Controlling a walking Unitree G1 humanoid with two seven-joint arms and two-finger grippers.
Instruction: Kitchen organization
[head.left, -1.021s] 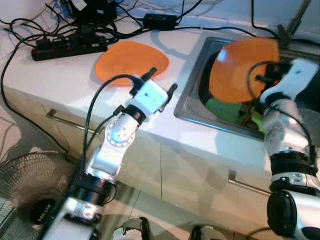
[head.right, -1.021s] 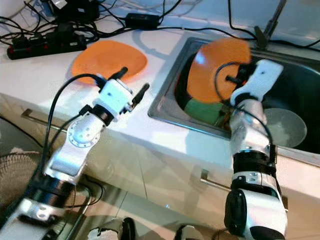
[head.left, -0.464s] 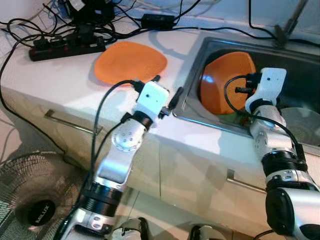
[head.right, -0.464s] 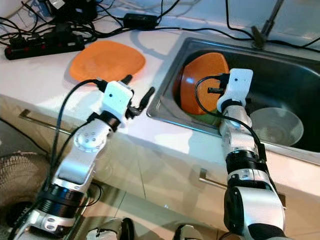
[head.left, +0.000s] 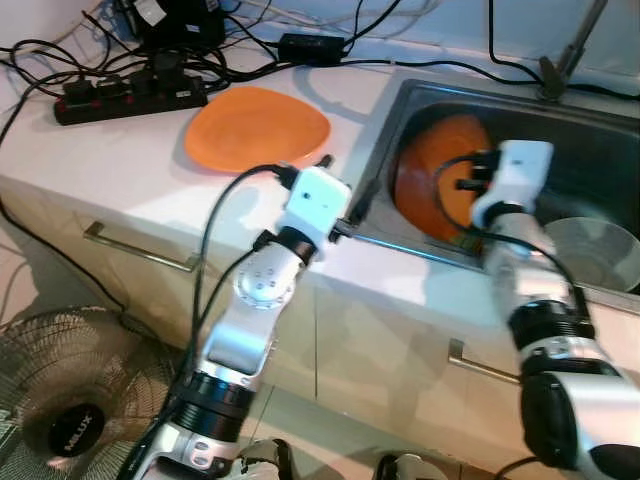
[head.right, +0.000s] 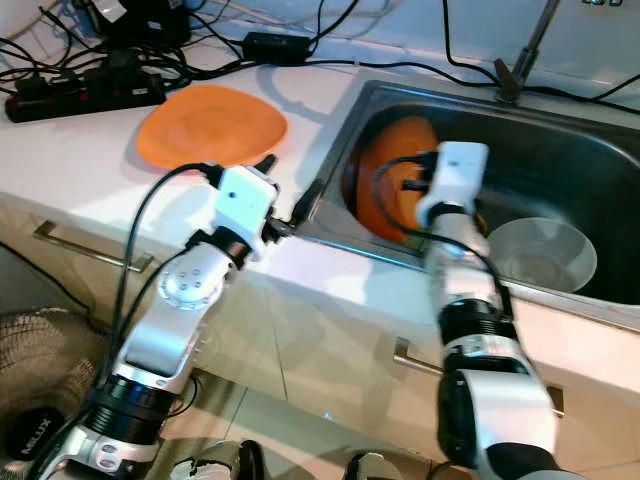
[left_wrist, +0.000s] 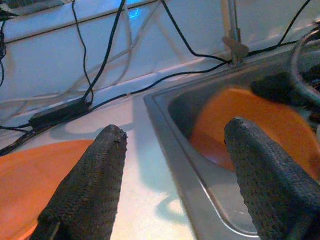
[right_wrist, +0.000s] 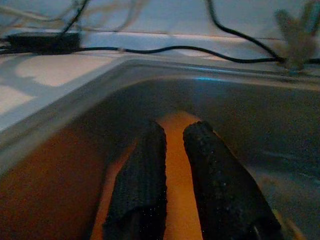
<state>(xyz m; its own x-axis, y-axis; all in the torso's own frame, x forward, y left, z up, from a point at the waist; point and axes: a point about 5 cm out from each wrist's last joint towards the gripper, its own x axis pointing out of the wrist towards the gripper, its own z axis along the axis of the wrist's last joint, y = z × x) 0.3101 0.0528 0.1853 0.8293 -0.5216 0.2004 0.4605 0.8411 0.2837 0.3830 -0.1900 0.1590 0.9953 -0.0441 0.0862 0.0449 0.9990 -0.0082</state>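
Right wrist view showed the right gripper pinching, apparently, the orange plate inside the sink; it could slip. Left gripper spread over the sink's edge.

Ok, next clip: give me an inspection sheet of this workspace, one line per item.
Surface: white countertop with a stainless steel sink set into it.
Job's things: flat orange plate on the countertop; second orange plate tilted inside the sink, pinched on its edge.
Clutter: clear glass bowl in the sink.
Grippers: left gripper open over the sink's rim; right gripper shut on the second orange plate.
Cables: black power strip with tangled black cables.
Surroundings: fan on the floor, cabinet handles.
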